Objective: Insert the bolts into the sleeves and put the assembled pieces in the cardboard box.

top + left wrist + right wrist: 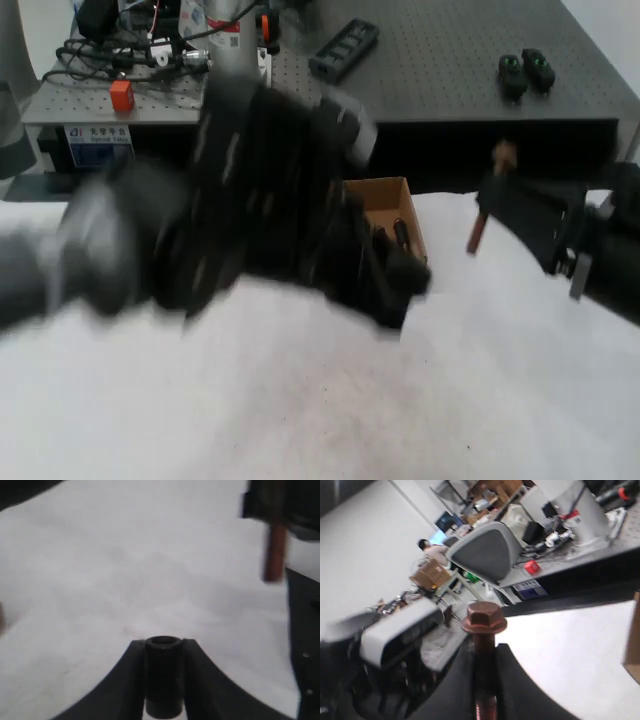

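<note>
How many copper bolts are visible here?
1. The copper bolt is gripped head-up in the right tool, above the white cloth. Others may be hidden in the cardboard box, partly covered by an arm.

A white-covered counter (300, 420) is stretching across the foreground, its surface lying softly rumpled. Behind it a perforated black board (450, 80) is spanning the far side. An orange block (121, 95) is sitting near that board's left edge, with a tangle of cables (95, 55) lying just beyond it. A white post (232, 45) is standing upright beside the cables. A black slotted tray (343, 48) is lying farther along, and a pair of small dark pieces (514, 73) is resting side by side towards the right. A grey chair back (487, 550) is standing past the board, with brown cartons (434, 574) sitting in the room beyond.
</note>
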Controlling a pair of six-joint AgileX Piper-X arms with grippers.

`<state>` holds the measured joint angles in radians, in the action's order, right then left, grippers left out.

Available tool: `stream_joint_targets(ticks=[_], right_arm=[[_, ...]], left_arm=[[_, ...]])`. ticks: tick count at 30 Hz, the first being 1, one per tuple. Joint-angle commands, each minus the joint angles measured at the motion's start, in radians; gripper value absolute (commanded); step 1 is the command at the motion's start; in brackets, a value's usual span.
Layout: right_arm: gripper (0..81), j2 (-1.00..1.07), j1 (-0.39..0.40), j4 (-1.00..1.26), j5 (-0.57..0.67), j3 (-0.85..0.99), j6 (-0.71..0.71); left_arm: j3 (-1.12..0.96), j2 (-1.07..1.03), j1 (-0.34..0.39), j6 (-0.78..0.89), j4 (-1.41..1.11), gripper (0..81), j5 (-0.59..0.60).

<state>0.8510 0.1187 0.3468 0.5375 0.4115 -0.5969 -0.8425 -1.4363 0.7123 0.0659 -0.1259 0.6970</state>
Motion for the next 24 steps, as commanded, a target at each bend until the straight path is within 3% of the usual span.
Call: stream_joint_targets(ticks=[1, 5, 24], right_arm=[[1.3, 0.035, 0.030, 0.139, 0.044, 0.000, -0.065], [1.3, 0.042, 0.047, 0.088, 0.056, 0.000, -0.045], [1.3, 0.042, 0.047, -0.078, 0.135, 0.000, 0.038]], left_arm=[[0.062, 0.039, 0.011, 0.058, -0.175, 0.6, 0.039], [0.114, 0.061, 0.011, 0.136, -0.250, 0.6, 0.039], [0.114, 0.061, 0.011, 0.132, -0.250, 0.6, 0.052]])
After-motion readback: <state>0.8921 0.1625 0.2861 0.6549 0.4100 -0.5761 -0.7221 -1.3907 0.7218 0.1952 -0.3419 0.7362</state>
